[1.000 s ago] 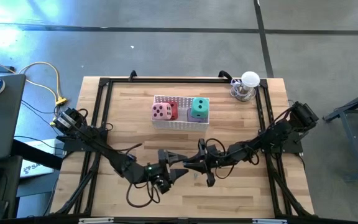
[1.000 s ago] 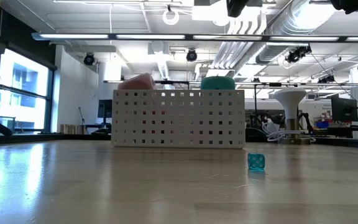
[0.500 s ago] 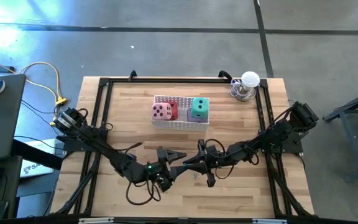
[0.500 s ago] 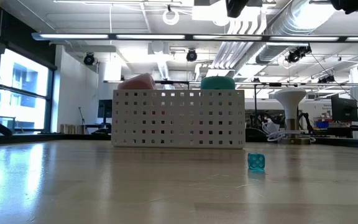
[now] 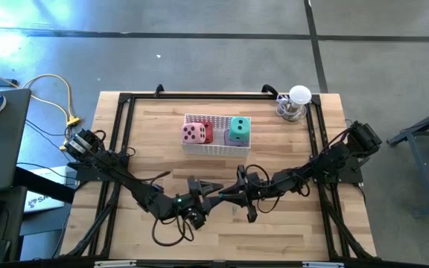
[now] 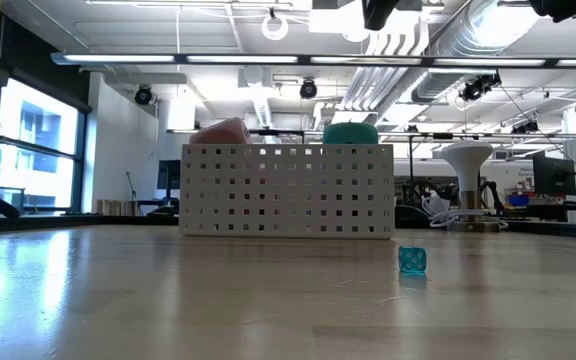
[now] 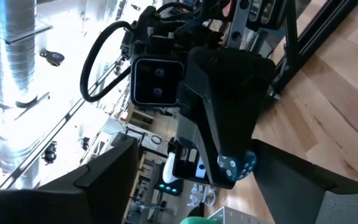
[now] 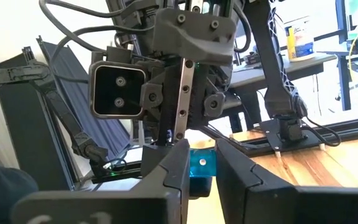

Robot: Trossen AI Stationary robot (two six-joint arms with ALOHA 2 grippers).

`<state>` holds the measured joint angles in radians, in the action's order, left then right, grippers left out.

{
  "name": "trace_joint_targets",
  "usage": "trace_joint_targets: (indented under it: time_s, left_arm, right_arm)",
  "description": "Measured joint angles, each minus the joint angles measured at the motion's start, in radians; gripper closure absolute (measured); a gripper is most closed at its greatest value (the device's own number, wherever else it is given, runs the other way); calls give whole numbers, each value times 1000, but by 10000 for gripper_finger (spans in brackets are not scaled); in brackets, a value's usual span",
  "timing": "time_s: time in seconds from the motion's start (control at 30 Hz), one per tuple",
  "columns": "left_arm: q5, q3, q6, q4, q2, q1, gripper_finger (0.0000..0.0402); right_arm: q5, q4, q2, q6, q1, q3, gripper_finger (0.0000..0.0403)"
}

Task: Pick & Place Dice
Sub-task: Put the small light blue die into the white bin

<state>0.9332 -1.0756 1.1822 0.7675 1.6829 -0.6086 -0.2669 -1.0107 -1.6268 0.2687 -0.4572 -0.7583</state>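
Observation:
Above the table's middle my two grippers face each other. My right gripper (image 5: 228, 195) is shut on a small teal die (image 7: 238, 167). My left gripper (image 5: 208, 195) is open, its fingers standing on either side of that die (image 8: 202, 164); I cannot tell whether they touch it. Another small teal die (image 6: 412, 260) rests on the tabletop. At the far middle, a white perforated basket (image 5: 214, 149) holds a pink die (image 5: 193, 134), a red die (image 5: 208, 131) and a green die (image 5: 239, 129). My right gripper pinches the small teal die by two opposite faces (image 8: 193, 163), at the free ends of its two fingers. The fingers lie about level and point toward the table's left. The die is lifted well clear of the tabletop.
A white mushroom-shaped object (image 5: 296, 103) stands at the table's far right corner. A black frame (image 5: 125, 141) runs along the table's edges. Bare wood lies between the basket and the grippers.
My left gripper's fingers have drawn closer together around the held die, while both arms have kept their places.

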Motion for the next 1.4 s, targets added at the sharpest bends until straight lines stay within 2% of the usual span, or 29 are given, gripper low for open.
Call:
trace_joint_targets:
  time_s: [0.43, 1.4]
  left_arm:
    - [8, 1, 1, -1, 1, 0, 156]
    - [13, 1, -1, -42, 1, 1, 168]
  right_arm:
    - [3, 14, 1, 0, 0, -1, 353]
    - [16, 66, 1, 0, 13, 2, 348]
